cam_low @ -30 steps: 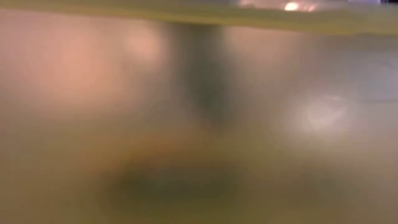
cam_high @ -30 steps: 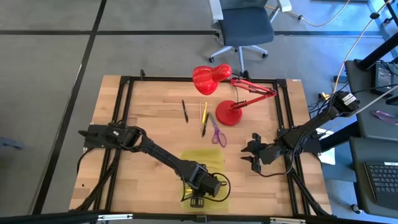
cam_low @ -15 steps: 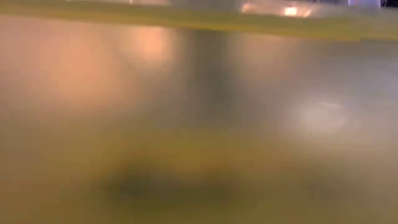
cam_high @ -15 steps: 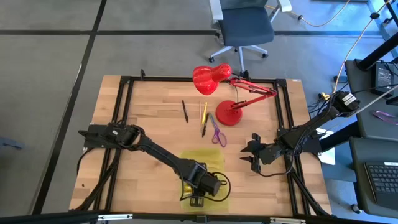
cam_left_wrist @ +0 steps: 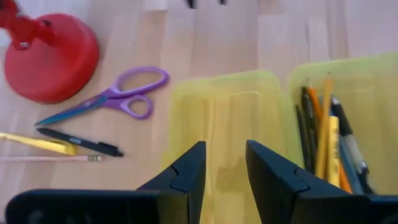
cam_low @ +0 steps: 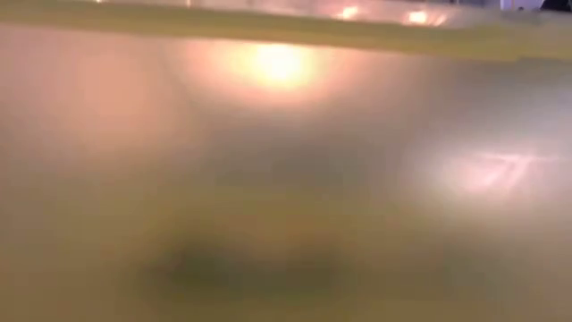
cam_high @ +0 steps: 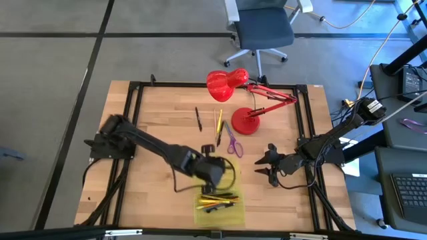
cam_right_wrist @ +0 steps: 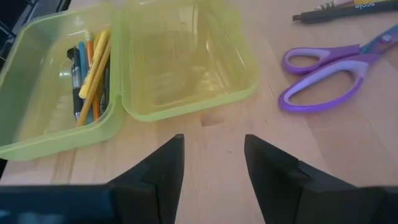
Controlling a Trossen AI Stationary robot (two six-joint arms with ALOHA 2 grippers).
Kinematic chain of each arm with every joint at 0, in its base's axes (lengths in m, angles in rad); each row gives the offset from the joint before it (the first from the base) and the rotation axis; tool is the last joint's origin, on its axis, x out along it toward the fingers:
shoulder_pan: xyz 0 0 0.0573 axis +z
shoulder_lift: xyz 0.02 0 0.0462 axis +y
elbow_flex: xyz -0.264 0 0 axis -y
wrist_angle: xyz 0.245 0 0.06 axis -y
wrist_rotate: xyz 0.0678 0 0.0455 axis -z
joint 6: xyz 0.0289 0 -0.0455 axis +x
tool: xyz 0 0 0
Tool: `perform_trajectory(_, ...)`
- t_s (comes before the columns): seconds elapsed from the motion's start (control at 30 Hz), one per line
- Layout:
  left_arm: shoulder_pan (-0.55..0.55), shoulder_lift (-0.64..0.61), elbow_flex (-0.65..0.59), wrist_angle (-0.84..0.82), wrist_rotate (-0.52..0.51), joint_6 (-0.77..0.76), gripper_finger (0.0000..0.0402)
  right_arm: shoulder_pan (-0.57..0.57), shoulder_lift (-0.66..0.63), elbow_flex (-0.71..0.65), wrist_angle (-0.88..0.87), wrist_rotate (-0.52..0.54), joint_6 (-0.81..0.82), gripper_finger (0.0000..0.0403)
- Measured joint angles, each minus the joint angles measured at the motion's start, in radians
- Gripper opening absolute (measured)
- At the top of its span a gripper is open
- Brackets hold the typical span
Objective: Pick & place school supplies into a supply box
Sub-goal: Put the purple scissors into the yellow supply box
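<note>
The supply box [cam_high: 219, 197] lies open near the table's near edge, a shallow yellow-green box in two halves. Its near half [cam_right_wrist: 59, 93] holds several pens and pencils [cam_left_wrist: 326, 146]; its far half [cam_left_wrist: 227, 124] holds nothing. My left gripper [cam_high: 222, 172] [cam_left_wrist: 224, 158] hovers open over the far half. The purple-handled scissors [cam_high: 232, 141] [cam_left_wrist: 118, 99], a black pen [cam_high: 198, 119] and a few more pens and pencils [cam_high: 218, 127] lie flat on the wood farther back. My right gripper [cam_high: 267, 167] [cam_right_wrist: 214, 146] waits open to the right of the box.
A red desk lamp [cam_high: 240, 100] stands on its round base [cam_left_wrist: 53, 59] behind the scissors, its arm reaching toward the right. The box wall fills the low view [cam_low: 286, 179]. Bare wood [cam_high: 153, 147] lies left of the box. An office chair [cam_high: 263, 30] stands beyond the far edge.
My left gripper has lifted away from the near half of the box and moved toward the far edge, and now stands over the far half. The pens in the near half, hidden under it before, now show.
</note>
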Motion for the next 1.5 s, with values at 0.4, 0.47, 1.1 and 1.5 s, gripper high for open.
perform_trajectory(0.4, 0.1, -0.422, -0.857, 0.891, -0.012, 0.111, 0.0109, -0.003, 0.0, 0.0, 0.002, 0.001, -0.002, 0.0172)
perform_trajectory(0.47, 0.117, -0.459, -0.975, 1.057, -0.011, 0.112, 0.0107, -0.003, 0.0, 0.0, 0.002, 0.001, -0.001, 0.0172)
perform_trajectory(1.1, 0.041, -0.508, -1.39, 1.705, -0.092, 0.146, 0.0104, -0.005, 0.0, 0.0, 0.037, 0.023, -0.079, 0.0172)
perform_trajectory(1.5, 0.041, -0.507, -1.395, 1.703, -0.079, 0.148, 0.0109, -0.005, 0.0, 0.0, 0.197, 0.193, -0.078, 0.0172)
